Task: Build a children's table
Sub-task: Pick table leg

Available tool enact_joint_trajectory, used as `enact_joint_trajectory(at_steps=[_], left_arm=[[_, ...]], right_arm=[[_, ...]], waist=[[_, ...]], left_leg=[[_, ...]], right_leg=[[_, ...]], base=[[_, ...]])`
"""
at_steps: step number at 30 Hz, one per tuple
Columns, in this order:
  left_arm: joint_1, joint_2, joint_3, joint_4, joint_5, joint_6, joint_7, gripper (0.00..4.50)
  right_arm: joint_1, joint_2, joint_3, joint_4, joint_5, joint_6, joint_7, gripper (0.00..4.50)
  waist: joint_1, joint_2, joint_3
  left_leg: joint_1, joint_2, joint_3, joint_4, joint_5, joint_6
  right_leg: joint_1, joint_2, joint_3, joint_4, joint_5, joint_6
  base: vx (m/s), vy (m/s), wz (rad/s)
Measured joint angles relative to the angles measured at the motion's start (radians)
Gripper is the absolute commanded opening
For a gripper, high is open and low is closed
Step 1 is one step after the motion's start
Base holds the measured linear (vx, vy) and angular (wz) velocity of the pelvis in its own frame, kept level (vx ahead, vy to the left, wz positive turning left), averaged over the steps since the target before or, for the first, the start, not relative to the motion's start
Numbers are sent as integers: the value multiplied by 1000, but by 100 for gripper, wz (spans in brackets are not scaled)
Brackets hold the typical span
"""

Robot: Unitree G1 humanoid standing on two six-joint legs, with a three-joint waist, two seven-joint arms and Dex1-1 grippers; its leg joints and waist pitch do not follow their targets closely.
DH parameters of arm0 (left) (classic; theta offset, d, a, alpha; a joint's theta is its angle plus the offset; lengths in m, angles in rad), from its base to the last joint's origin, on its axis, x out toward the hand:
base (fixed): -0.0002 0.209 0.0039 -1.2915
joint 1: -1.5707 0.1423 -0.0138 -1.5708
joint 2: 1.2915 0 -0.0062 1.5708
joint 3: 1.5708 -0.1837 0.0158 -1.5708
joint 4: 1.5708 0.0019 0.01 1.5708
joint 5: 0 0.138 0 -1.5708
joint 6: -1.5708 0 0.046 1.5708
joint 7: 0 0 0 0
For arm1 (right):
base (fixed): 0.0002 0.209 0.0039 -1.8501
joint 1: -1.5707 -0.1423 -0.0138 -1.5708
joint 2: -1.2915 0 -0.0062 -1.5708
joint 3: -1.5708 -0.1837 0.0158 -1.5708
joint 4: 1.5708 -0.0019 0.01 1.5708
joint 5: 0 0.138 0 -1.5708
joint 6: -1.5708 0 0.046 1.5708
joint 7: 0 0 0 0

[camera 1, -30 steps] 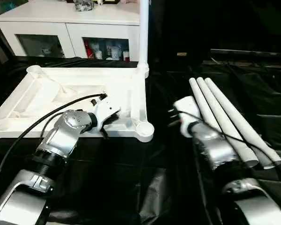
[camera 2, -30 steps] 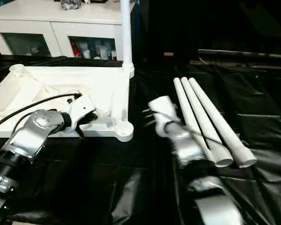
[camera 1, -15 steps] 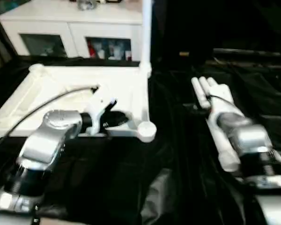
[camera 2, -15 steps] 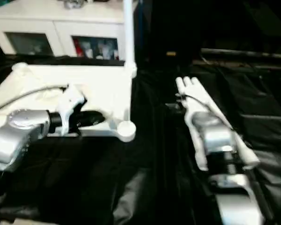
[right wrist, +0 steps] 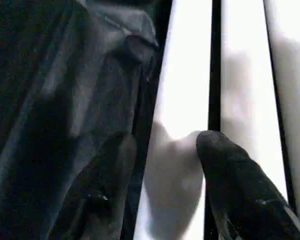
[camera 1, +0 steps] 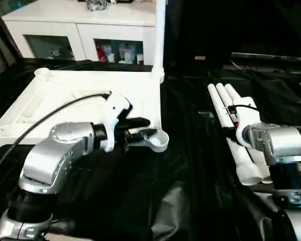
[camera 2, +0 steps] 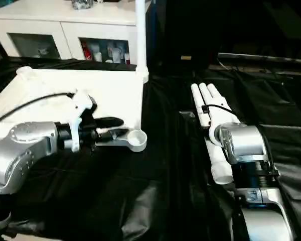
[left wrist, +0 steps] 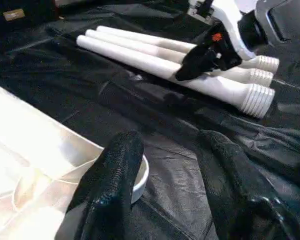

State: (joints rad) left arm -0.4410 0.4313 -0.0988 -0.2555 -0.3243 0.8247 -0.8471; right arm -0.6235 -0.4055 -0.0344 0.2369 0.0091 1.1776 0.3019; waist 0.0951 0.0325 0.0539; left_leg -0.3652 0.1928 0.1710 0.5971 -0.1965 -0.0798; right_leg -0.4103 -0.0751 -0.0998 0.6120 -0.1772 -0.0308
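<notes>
Both forearms are rounded, brushed-silver housings with black ribbed collars nearer the elbows. Each ends in a white plastic wrist block carrying two black, finely textured fingers: left gripper (camera 1: 139, 129), right gripper (left wrist: 202, 59). A black cable (camera 1: 55, 110) loops into the left wrist block, while the right wrist bears a thinner black lead and a small orange mark.

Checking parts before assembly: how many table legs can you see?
4. One leg stands upright in the far corner socket of the tabletop. Three loose legs lie side by side on the black sheet, under the right arm.
</notes>
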Motion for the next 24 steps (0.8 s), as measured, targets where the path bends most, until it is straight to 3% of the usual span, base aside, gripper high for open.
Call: enact_joint_trajectory(at_steps=[7,9,13,15,17,18,22,23,24], left_arm=[[6,15,-11,-17,-9,23,1,305],[6,24,-14,-27,-14,25,2,337],[8,34,-16,-47,-20,34,1,351],[10,39,-17,-53,-27,42,-1,387],[11,45,-18,-54,-33,44,-1,391],[11,51,-19,-54,-35,44,-1,405],[11,54,-30,-54,-38,45,-2,433],[11,54,-32,-54,-41,45,-3,445],[11,54,-33,-55,-45,47,-3,445]], right_arm=[[34,-10,0,-39,30,78,23,319],[44,-9,-14,-42,44,109,36,347],[53,-7,-57,-62,78,168,51,364],[60,-8,-78,-62,87,191,56,387],[78,-7,-84,-64,97,201,56,387],[81,-3,-90,-67,100,206,55,353],[82,2,-111,-69,107,217,52,346],[83,2,-113,-70,107,219,51,311],[83,3,-114,-70,108,221,50,311]], waist=[[4,-1,0],[5,-1,0],[8,-2,0],[10,-2,0],[13,-3,-1],[12,-3,-1],[16,-3,-1],[17,-3,-1],[17,-3,-1]], left_leg=[[0,0,0,0,0,0],[0,0,0,0,0,0],[0,0,0,0,0,0],[0,0,0,1,0,0],[1,0,0,1,1,-1],[1,0,0,1,1,-1],[1,0,0,1,1,-1],[1,0,0,1,2,-1],[1,0,0,1,2,-1]], right_leg=[[0,0,0,0,-2,3],[0,0,0,0,-2,3],[0,0,1,1,-1,3],[0,0,1,1,-2,3],[0,0,1,1,-2,3],[0,0,1,1,-1,3],[0,0,1,2,-1,3],[0,0,1,2,-1,4],[0,0,1,2,-1,4]], base=[[0,0,0],[0,0,0],[0,0,0],[0,0,0],[0,0,0],[0,0,0],[0,0,0],[0,0,0],[0,0,0]])
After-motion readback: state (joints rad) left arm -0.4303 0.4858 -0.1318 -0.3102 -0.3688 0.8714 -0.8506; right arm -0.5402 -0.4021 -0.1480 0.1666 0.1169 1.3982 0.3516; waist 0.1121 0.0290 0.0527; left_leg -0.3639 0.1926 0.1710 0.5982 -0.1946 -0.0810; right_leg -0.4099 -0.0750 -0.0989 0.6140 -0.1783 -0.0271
